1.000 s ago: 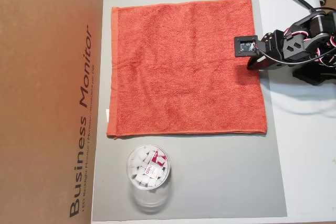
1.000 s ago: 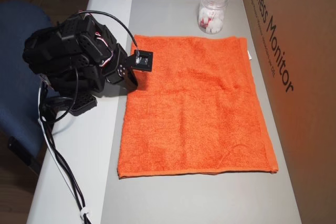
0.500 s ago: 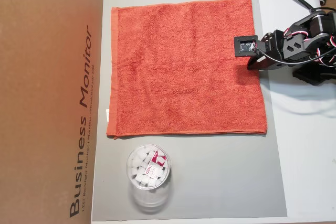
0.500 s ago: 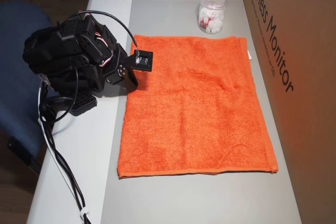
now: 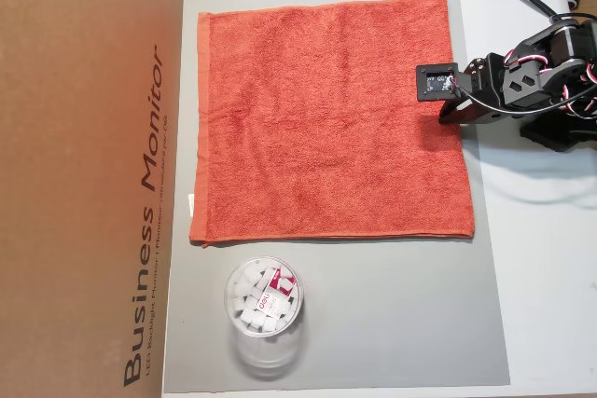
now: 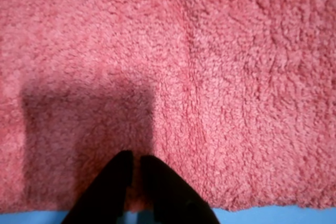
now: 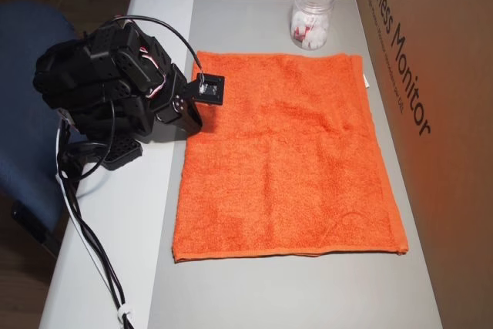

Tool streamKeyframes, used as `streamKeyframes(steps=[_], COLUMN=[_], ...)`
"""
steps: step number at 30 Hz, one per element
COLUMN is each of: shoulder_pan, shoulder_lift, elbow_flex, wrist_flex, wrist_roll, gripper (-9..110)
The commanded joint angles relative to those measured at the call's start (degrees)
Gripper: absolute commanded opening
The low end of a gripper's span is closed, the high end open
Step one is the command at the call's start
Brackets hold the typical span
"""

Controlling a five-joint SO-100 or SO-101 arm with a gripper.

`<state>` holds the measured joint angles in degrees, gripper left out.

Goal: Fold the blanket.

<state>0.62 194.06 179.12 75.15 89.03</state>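
The hand point(image 6: 134, 157) is nearly clenched and grasps nothing. The blanket point(image 5: 326, 118) lies flat beneath it; its near edge is just behind the fingertips, the cloth stretching ahead.

I am looking at an office-like workspace: a white surface point(image 7: 115, 213) carrying a grey mat point(image 5: 373, 323), bordered by a brown cardboard carton point(image 5: 84, 174) printed "Business Monitor". A blue upholstered chair point(image 7: 23, 152) is standing beside the surface in an angled view. Black cables point(image 7: 88, 244) are trailing from the arm's base point(image 7: 115, 152), and a clear plastic jar point(image 7: 312, 13) is holding small white items.
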Motion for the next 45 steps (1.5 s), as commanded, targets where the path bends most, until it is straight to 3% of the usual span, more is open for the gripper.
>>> streamKeyframes(steps=[1, 22, 45], shoulder_pan=[0.00, -0.53, 0.00], shoulder_lift=[0.44, 0.35, 0.09], elbow_flex=[0.44, -0.53, -18.19], wrist_flex=[0.18, 0.18, 0.44], wrist_roll=[-0.53, -0.53, -0.62], gripper=[0, 0, 0])
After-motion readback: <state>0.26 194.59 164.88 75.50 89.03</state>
